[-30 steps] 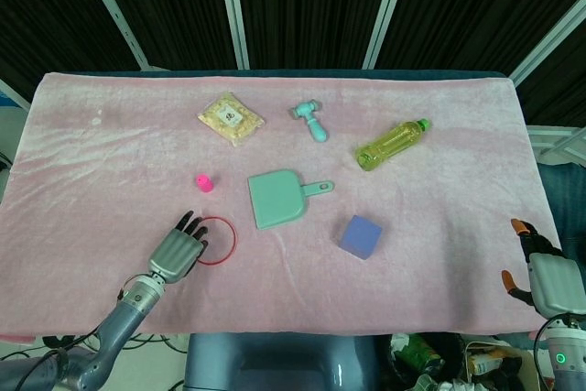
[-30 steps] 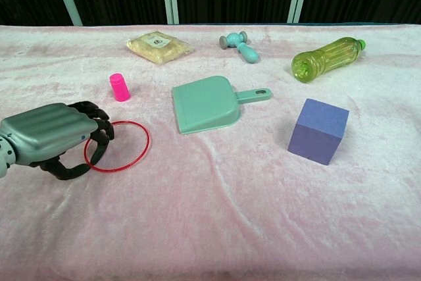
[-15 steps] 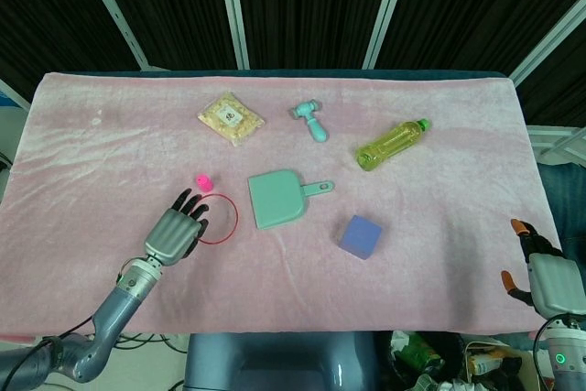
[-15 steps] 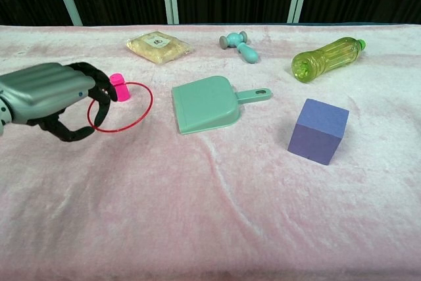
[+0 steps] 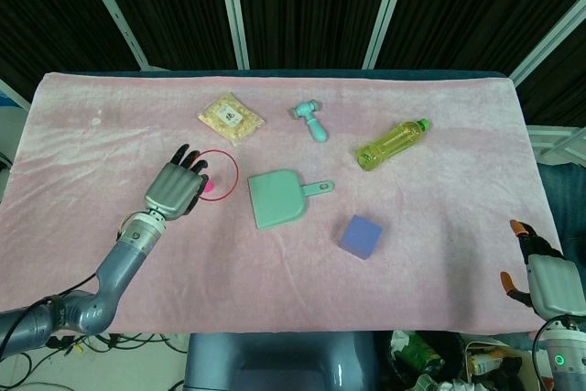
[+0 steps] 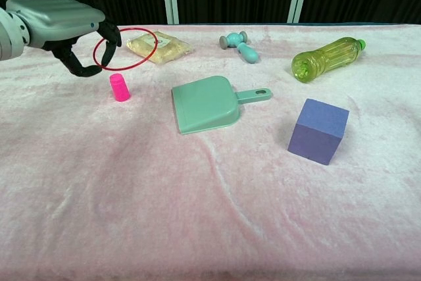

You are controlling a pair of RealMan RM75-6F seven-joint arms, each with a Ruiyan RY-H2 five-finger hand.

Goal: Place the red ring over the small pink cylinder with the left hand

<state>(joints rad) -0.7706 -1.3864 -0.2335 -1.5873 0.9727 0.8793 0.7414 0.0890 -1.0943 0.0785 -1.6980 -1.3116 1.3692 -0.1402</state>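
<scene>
Left robot hand [image 6: 62,27]: pinches the red ring [image 6: 126,49] aloft, clear of the tabletop.
Ring: above the pink cylinder [image 6: 119,87], ready to be lowered over it.

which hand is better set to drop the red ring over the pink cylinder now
Left. The left hand already holds the red ring in the air just above the small pink cylinder. The right hand sits at the table's far right edge, holding nothing, far from both.
</scene>
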